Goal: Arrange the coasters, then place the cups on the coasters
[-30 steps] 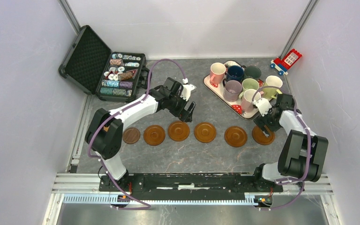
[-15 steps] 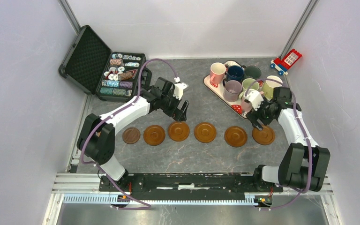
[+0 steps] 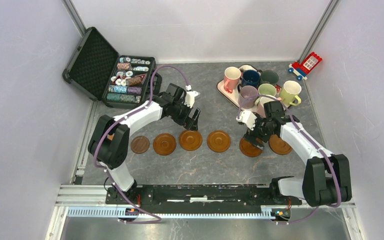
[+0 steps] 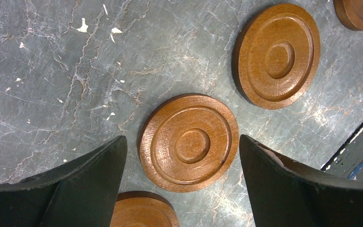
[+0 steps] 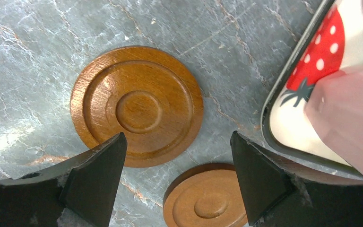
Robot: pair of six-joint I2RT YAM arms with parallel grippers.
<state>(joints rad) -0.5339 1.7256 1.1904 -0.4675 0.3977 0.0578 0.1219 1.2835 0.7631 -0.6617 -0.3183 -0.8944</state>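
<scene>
Right gripper (image 3: 254, 136) shifted left over coaster (image 5: 137, 106), wrist view reveals strawberry tray (image 5: 286, 125)

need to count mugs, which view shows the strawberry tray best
Top external: nearly the whole strawberry tray, with mugs on it. Right wrist catches only one corner; left wrist shows none of it.

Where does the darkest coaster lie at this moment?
In the top view, the darkest coaster ends the row on the left, beside a lighter coaster, below the open chip case.
</scene>
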